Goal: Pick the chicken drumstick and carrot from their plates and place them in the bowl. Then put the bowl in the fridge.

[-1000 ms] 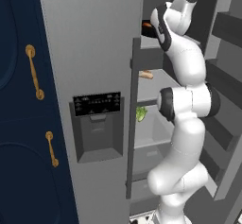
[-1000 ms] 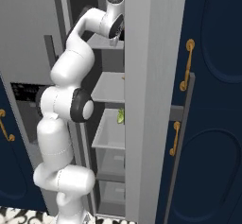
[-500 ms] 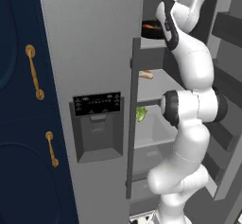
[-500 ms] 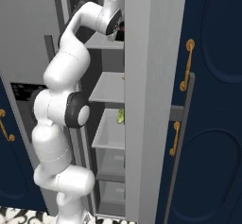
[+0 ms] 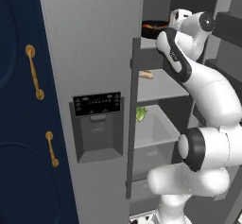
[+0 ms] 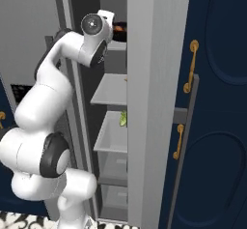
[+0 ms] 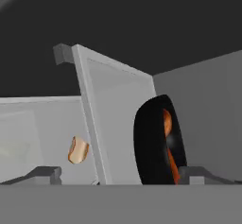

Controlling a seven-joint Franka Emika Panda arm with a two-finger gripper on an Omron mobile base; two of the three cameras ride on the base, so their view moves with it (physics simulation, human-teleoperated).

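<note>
- The glossy black round bowl (image 7: 158, 140) sits on the grey fridge's (image 5: 94, 53) upper shelf, near its front edge.
- The two-finger gripper (image 7: 118, 175) stands spread, fingertips flanking the bowl.

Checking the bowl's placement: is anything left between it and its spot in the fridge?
Nothing visible. The bowl already sits on the fridge's top shelf, with orange food inside. The gripper is open, its fingers either side of the bowl and apart from it.

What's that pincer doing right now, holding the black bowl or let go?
Pincer: open, fingers spread wide; the bowl sits on the fridge shelf between them, apparently not gripped.
</note>
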